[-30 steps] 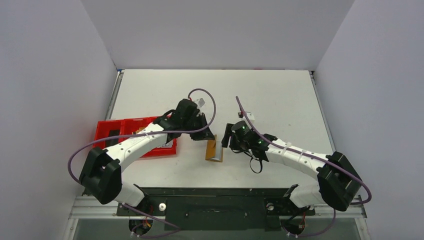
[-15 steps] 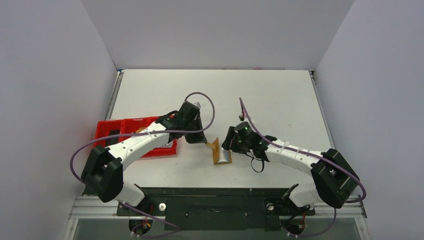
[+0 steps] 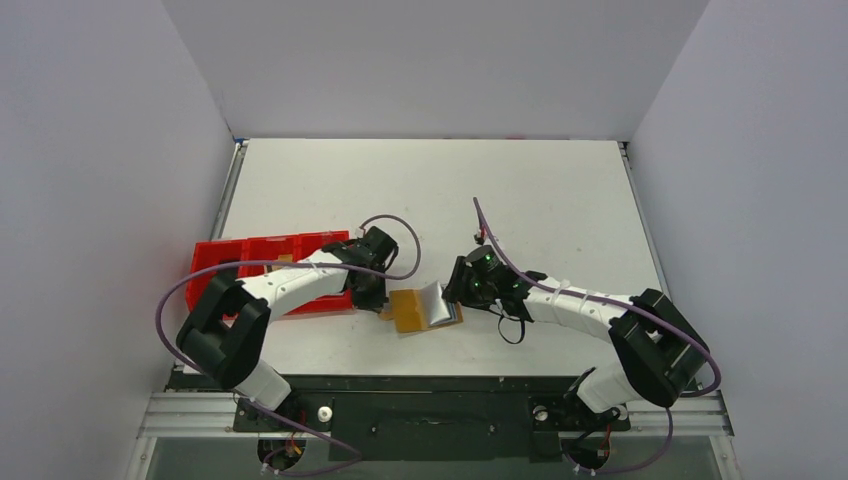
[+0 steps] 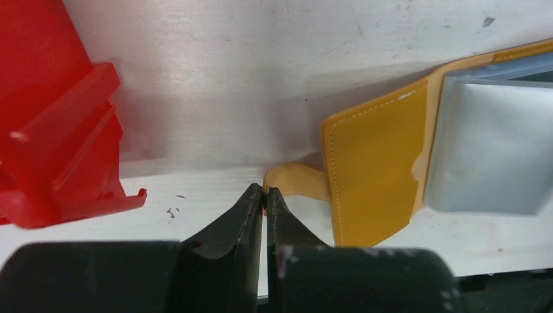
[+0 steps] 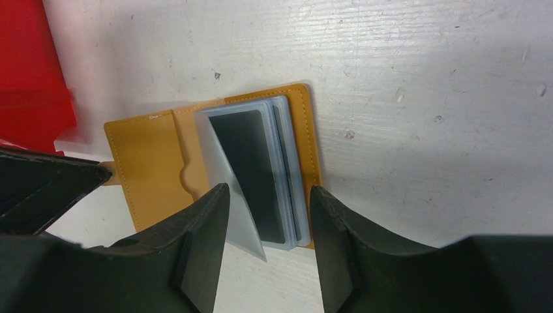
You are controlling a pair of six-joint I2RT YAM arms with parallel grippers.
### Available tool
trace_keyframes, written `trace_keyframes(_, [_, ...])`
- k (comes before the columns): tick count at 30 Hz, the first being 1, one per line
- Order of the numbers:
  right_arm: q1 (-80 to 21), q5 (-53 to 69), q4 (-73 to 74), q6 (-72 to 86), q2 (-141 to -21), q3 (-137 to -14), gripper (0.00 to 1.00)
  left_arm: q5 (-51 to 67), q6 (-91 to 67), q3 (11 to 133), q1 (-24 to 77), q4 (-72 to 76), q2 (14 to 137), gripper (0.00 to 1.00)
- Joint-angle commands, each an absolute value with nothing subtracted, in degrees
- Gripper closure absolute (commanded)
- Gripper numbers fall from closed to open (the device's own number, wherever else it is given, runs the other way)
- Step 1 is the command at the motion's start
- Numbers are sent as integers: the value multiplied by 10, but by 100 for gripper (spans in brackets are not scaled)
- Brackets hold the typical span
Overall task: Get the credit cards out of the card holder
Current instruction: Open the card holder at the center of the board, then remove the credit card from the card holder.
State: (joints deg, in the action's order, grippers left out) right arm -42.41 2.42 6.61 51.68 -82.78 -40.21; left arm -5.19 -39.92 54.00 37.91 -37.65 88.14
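Two grippers flank the card holder, open flat on the table: left gripper closed, apparently pinching its strap; right gripper parted astride the plastic sleeves inside.

Tan card holder, opened flat, tab pinched at left gripper tips; pale blue plastic sleeves stacked inside, top one tilted up, between right gripper fingers.
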Motion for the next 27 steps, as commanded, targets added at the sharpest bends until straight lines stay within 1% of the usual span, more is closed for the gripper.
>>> trace_keyframes(1, [-424, 20, 49, 517, -820, -396, 55, -61, -388, 549, 392, -355, 904, 100])
trace_keyframes(5, [-424, 21, 56, 519, -808, -396, 56, -52, -391, 567, 398, -343, 936, 100])
trace_keyframes(11, [-424, 24, 62, 522, -795, -400, 64, -41, -394, 594, 413, -330, 975, 100])
trace_keyframes(15, [-424, 45, 44, 529, -805, -398, 65, -35, -394, 603, 416, -321, 989, 100])
trace_keyframes(16, [-424, 45, 44, 530, -806, -399, 65, -34, -394, 606, 416, -320, 991, 100])
trace_keyframes(19, [-424, 41, 49, 529, -803, -398, 61, -35, -391, 610, 415, -323, 995, 100])
trace_keyframes(24, [-423, 51, 43, 536, -795, -398, 60, -32, -389, 607, 416, -323, 994, 100])
trace_keyframes(27, [-426, 75, 16, 555, -797, -401, 56, -28, -388, 601, 416, -321, 981, 100])
